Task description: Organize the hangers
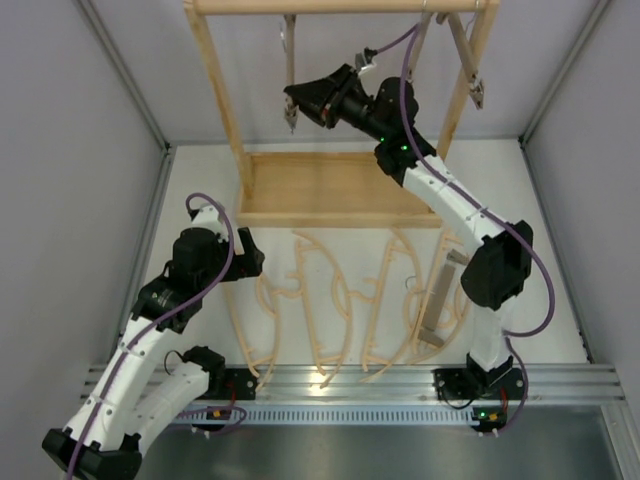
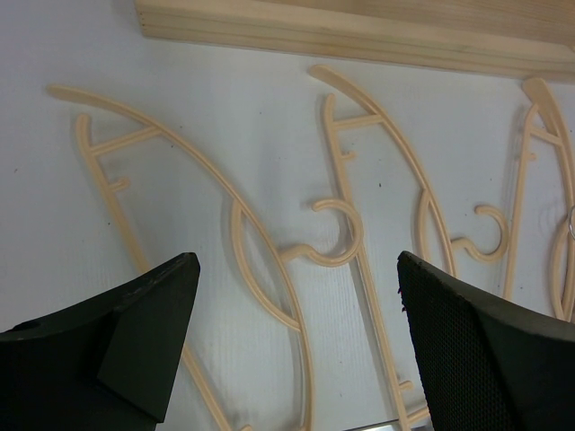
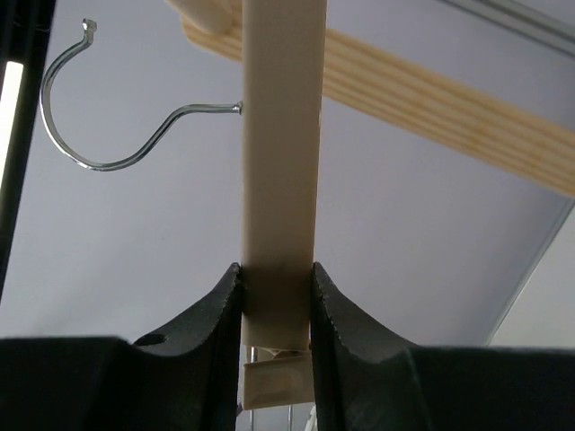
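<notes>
The right claw (image 3: 277,269) is raised to the rack (image 1: 340,6) and closed on a clamp bar (image 3: 278,162), its two fingers pinching the bar's flat sides near one end. The bar stands upright between them, and its metal hook (image 3: 216,107) juts from the side and curls away in open air, touching nothing that shows. In the top view this bar (image 1: 289,62) hangs below the top rail, left of the middle, with the right claw (image 1: 292,102) at its lower end above the rack's tray base. A second clamp bar (image 1: 466,62) hangs tilted by the right post. Something more may hang just beside it, but the arm's cable crosses there and I cannot tell. Another clamp bar (image 1: 437,300) lies loose on the desk (image 1: 200,190), across the rightmost curved hanger. The four curved hangers (image 1: 325,300) lie flat in a row in front of the rack, their long sides running from the rack towards the arm bases. They are close together, and some overlap at the hooks. The left claw (image 2: 298,260) hovers low over the leftmost curved hanger (image 2: 234,235) with its fingers wide apart and nothing between them. In the top view the left claw (image 1: 248,256) sits just off the tray base's front left corner.
</notes>
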### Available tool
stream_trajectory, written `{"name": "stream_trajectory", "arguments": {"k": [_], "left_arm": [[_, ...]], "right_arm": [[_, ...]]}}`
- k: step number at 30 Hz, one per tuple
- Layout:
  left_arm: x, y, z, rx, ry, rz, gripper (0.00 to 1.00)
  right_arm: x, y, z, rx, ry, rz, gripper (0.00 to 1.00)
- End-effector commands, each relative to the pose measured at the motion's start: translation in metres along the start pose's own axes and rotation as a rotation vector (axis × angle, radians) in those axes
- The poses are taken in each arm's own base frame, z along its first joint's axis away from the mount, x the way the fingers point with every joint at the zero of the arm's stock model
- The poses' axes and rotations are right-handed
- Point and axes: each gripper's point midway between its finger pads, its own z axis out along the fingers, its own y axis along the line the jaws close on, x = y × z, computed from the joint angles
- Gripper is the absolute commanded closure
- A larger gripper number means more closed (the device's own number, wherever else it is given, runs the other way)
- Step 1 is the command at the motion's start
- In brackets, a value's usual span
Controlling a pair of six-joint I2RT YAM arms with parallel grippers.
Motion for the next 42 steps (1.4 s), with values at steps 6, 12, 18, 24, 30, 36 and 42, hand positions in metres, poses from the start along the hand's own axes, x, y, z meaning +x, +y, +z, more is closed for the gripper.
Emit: {"name": "stream_trajectory", "arguments": {"k": [6,12,18,24,30,36,42], "left_arm": [[-0.007,-0.005,0.005,0.013,-0.026,0.003,0.05],[-0.006,-0.004,0.006,0.009,-0.022,0.002,0.05],[-0.005,-0.003,0.007,0.005,-0.018,0.004,0.05],[-0.005,-0.004,0.007,0.005,-0.016,0.002,0.05],[-0.004,-0.004,0.007,0.004,-0.015,0.003,0.05],[-0.004,-0.004,0.007,0.007,-0.014,0.004,0.05],[-0.004,-0.005,0.007,0.006,-0.014,0.003,0.05]], "right_arm": [[-0.059,0.025,-0.013,-0.102,0.034,-0.02,1.0],[-0.071,0.013,-0.031,-0.07,0.011,-0.041,1.0],[-0.085,0.008,-0.05,-0.047,-0.024,-0.047,1.0],[-0.094,0.016,-0.066,-0.059,-0.041,-0.066,1.0],[-0.094,0.024,-0.07,-0.072,-0.022,-0.078,1.0],[-0.089,0.028,-0.072,-0.082,0.001,-0.083,1.0],[-0.069,0.039,-0.071,-0.105,0.049,-0.106,1.0]]}}
